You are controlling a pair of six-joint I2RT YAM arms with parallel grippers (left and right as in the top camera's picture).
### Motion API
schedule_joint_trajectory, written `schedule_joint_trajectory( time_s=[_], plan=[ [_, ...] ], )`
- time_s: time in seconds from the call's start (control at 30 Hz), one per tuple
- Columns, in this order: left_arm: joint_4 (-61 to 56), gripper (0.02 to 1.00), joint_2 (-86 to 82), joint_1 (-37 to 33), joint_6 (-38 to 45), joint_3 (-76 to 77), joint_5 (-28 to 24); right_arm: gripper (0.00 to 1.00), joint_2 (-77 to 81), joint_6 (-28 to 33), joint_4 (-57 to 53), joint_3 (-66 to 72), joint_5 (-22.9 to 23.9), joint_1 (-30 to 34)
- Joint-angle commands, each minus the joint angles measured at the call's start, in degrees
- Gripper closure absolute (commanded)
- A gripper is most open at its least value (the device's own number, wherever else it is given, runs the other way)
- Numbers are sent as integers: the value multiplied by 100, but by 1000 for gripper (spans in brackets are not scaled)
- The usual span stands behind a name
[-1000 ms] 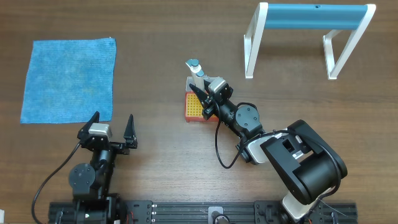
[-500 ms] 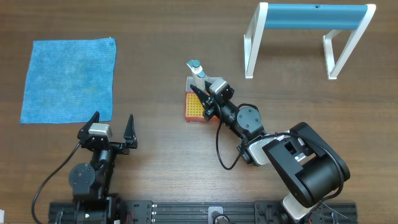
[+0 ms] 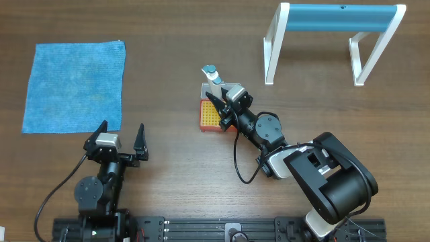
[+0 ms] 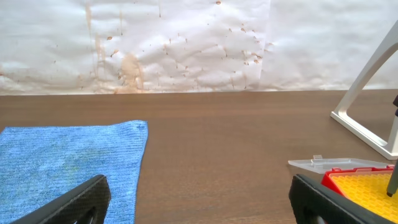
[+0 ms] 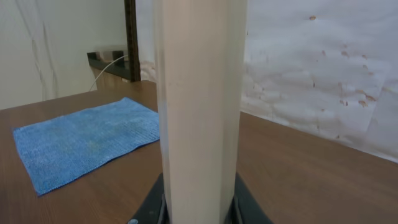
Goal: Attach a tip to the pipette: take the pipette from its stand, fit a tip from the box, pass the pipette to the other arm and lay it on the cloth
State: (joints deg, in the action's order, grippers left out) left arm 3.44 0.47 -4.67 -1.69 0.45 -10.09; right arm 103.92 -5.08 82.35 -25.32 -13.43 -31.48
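Brown wooden table [image 3: 168, 60] in front of me, with three things spread across it.

A blue cloth [image 3: 74, 86] lies flat and unfolded on my left side, its edges roughly square to the table's. Near the middle sits a small red tip box [image 3: 209, 115], open, its yellow rack facing up. A clear plastic lid [image 4: 323, 163] sits just beside it on the far side; I cannot tell whether it is joined to the box. Far off on my right a stand [image 3: 336, 17] rests on the wood on white legs with a blue bar across the top, well apart from box and cloth.
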Motion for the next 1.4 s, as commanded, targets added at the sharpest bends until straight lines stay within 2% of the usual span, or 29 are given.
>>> schedule_joint_trajectory(
  time_s=[0.03,0.8,1.4],
  plan=[
    [26,91,-28,24,50,-13,44,919,-17,-17,42,26,72,39],
    [26,91,-26,24,50,-13,44,919,636,-24,146,-2,66,31],
    [26,88,-26,24,50,-13,44,921,177,-20,151,-28,70,33]
  ],
)
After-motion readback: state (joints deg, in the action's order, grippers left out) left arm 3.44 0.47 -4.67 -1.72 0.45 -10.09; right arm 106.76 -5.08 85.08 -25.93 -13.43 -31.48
